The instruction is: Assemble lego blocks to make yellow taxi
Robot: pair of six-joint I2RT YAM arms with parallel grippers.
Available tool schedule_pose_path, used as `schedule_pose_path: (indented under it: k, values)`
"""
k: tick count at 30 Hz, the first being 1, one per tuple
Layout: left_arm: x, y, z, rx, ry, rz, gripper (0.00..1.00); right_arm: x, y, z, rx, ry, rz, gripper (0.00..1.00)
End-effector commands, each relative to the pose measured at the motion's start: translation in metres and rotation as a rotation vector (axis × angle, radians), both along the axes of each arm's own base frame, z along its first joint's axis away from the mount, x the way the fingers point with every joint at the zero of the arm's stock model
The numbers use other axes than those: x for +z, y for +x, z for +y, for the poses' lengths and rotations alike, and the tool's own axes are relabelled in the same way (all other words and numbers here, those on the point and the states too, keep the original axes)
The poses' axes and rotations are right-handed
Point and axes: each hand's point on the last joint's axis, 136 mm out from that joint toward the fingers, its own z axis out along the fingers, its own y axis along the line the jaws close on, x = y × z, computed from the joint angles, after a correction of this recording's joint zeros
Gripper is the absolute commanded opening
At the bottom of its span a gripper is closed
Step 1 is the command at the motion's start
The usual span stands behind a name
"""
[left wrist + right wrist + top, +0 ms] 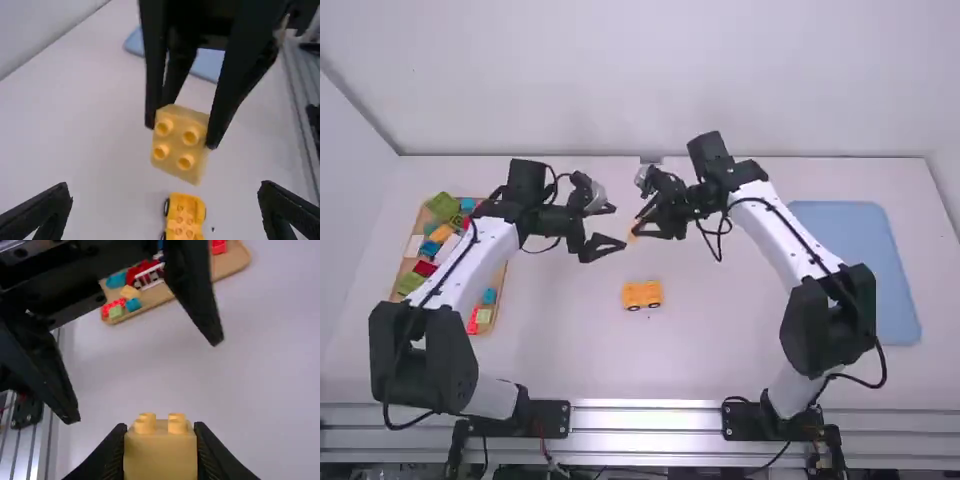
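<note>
While your right pincer (637, 229) grasps a yellow block with four studs (177, 146) above the bench (570, 345), your left pincer (617, 228) hangs near it with its fingers spread wide and nothing between them. You have the two pincers facing each other over the middle of the bench, the held block's studs turned toward the left wrist camera. In your right wrist view, the block sits between the right pincer's fingertips, which press on its opposite sides, and the left pincer's parted fingers show farther off. You can see the yellow taxi body (641, 295) on the bench below, a little nearer the arm bases than the pincers are. It stands on black wheels, and your left wrist view shows studs along its top. A small dark piece (213, 229) lies on the bench just beside it. Out to your left, partly behind the left arm, a wooden tray (500, 288) holds loose bricks, among them a green brick (443, 206), a red brick (424, 268) and a blue brick (489, 296). Over to your right, beyond the right arm, a flat blue tray (868, 270) lies on the bench.
</note>
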Motion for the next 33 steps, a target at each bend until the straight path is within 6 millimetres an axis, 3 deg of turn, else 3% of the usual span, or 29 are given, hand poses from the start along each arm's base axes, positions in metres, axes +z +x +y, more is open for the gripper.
schedule_pose_path:
  k: [1, 19, 25, 33]
  values:
    - [0.006, -0.009, -0.010, -0.106, -0.088, -0.039, 0.99, 0.014, -0.002, 0.006, 0.097, 0.050, -0.118, 0.20]
    - [-0.005, -0.014, -0.014, -0.164, -0.135, -0.021, 0.97, 0.020, -0.013, 0.019, 0.167, 0.093, -0.156, 0.21]
    - [-0.008, -0.014, -0.014, -0.158, -0.124, -0.011, 0.73, 0.021, -0.013, 0.024, 0.177, 0.103, -0.174, 0.21]
    - [-0.011, -0.013, -0.013, -0.148, -0.104, -0.010, 0.50, 0.022, -0.012, 0.024, 0.178, 0.106, -0.183, 0.21]
